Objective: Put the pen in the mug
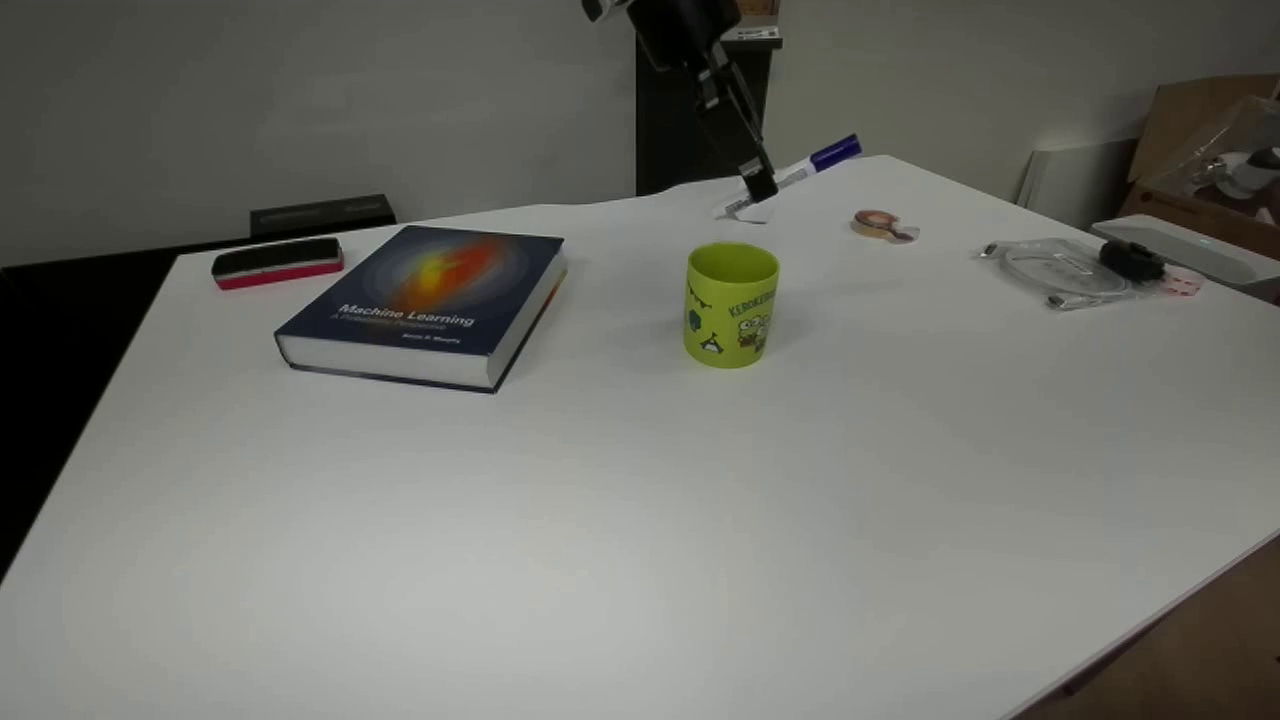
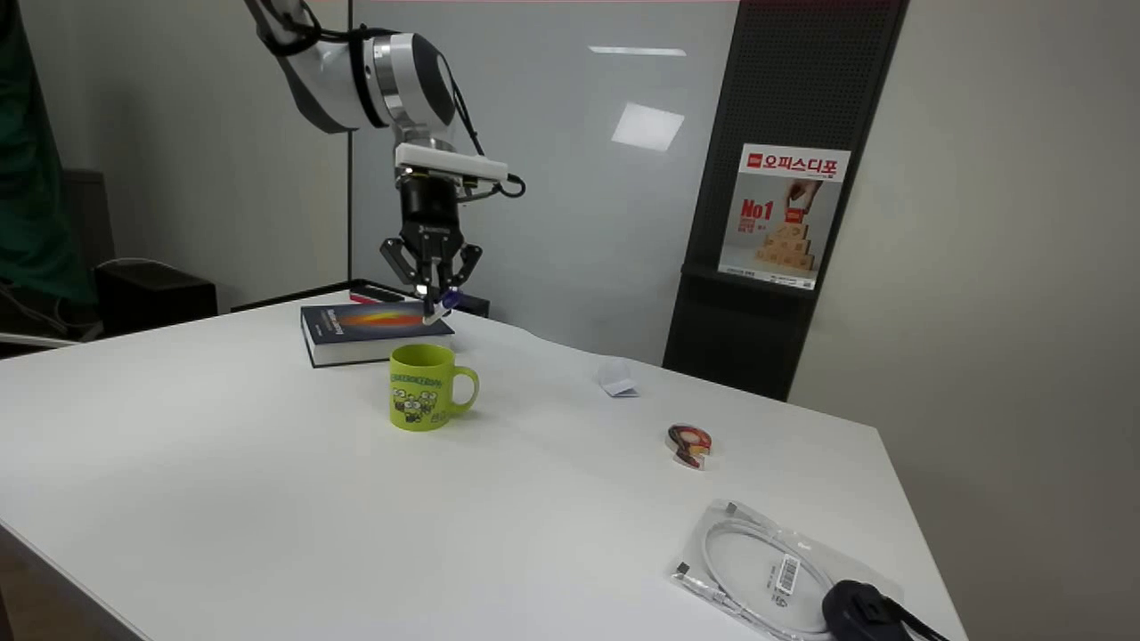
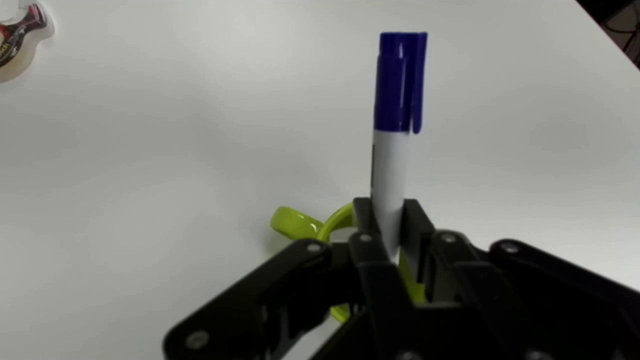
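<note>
The pen, white with a blue cap, is held between the fingers of my gripper (image 3: 387, 220). In the wrist view the pen (image 3: 392, 145) points its cap away from the gripper. In an exterior view the pen (image 1: 797, 174) is tilted, cap end up, and the gripper (image 1: 760, 185) is shut on it. The yellow-green mug (image 1: 730, 310) stands upright on the table; its handle shows in an exterior view (image 2: 420, 392). The gripper (image 2: 430, 307) with the pen (image 2: 436, 315) is above the mug's rim level. In the wrist view the fingers partly hide the mug (image 3: 295, 222).
A thick dark-blue book (image 1: 430, 300) lies beside the mug. A flat red-and-black object (image 1: 278, 263) lies behind it. A tape dispenser (image 2: 689, 445), a folded white paper (image 2: 616, 378) and a bagged cable (image 2: 775, 570) lie on the handle side.
</note>
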### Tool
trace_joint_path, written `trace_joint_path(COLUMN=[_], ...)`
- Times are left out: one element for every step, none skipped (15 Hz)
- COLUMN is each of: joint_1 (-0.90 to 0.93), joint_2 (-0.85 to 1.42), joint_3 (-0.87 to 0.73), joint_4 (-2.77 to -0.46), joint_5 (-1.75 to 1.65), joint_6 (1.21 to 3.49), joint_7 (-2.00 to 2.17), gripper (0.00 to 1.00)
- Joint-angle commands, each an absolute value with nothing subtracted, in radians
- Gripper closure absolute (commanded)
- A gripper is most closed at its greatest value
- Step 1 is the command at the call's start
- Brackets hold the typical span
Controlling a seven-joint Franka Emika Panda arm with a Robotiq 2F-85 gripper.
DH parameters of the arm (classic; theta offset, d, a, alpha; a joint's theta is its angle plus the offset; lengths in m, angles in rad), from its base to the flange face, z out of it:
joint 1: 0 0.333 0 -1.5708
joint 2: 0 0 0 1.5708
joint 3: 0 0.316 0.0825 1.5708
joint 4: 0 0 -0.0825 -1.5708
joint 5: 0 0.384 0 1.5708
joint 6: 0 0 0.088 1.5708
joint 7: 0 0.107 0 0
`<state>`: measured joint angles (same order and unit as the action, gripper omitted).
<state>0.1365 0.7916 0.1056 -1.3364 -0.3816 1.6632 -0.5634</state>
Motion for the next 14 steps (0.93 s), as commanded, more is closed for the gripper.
trace_joint_path(joint_1=[0.128,0.127,0.128,0.128,0.129,0.137,0.136,0.134,0.133,0.13,0.129,0.128,0.128,0.127], joint_2=[0.75,0.748,0.746,0.745,0.745,0.797,0.806,0.819,0.83,0.842,0.852,0.861,0.868,0.873], joint_3=[0.105,0.104,0.103,0.103,0.103,0.102,0.102,0.103,0.104,0.105,0.105,0.105,0.105,0.105], joint_4=[-1.373,-1.374,-1.374,-1.374,-1.373,-1.357,-1.354,-1.353,-1.354,-1.352,-1.35,-1.347,-1.345,-1.342], joint_5=[-0.367,-0.366,-0.369,-0.37,-0.371,-0.384,-0.384,-0.382,-0.379,-0.376,-0.375,-0.375,-0.376,-0.376], joint_6=[1.643,1.633,1.618,1.606,1.594,1.616,1.616,1.62,1.621,1.624,1.626,1.627,1.629,1.632], joint_7=[-0.544,-0.546,-0.549,-0.551,-0.553,-0.547,-0.549,-0.551,-0.554,-0.557,-0.558,-0.559,-0.56,-0.561], gripper=[0.96,0.96,0.96,0.96,0.96,0.96,0.96,0.96,0.96,0.96,0.96,0.96,0.96,0.96])
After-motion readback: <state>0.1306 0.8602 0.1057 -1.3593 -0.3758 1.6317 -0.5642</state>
